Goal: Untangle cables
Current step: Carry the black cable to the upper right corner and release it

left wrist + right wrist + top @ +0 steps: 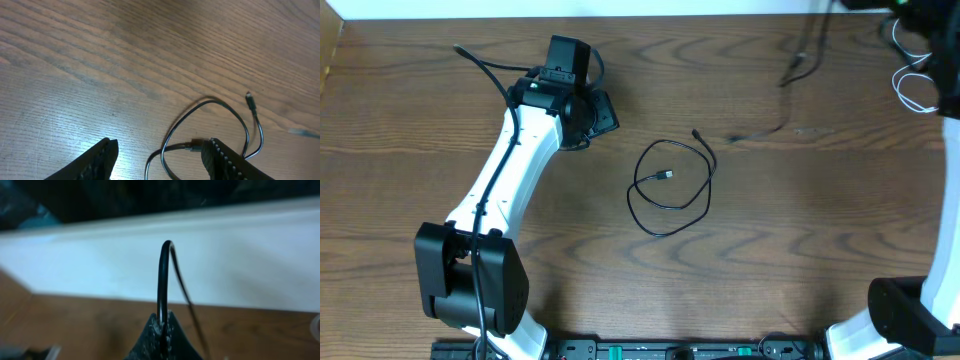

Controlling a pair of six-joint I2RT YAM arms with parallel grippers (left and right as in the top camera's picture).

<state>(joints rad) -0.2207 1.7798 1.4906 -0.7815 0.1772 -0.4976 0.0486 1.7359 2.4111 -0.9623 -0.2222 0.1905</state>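
Note:
A black cable (pixel 670 190) lies in a loose loop at the table's middle, with plug ends at its inside and its upper right. My left gripper (pixel 600 112) hovers to its left, open and empty. In the left wrist view the loop (pixel 220 107) lies just beyond the open fingers (pixel 161 150), with one plug (pixel 192 146) beside the right finger. My right gripper (pixel 161 322) is shut on a second thin black cord (pixel 161 275) that arches above it. In the overhead view that cord (pixel 790 70) trails down from the far right corner. A white cable (pixel 912 85) is coiled at the right edge.
The table is dark wood (pixel 800 240). A white wall or border (pixel 250 270) runs along its far edge. The left arm (pixel 505 180) stretches diagonally across the left half. The right arm's base (pixel 900 310) stands at the front right.

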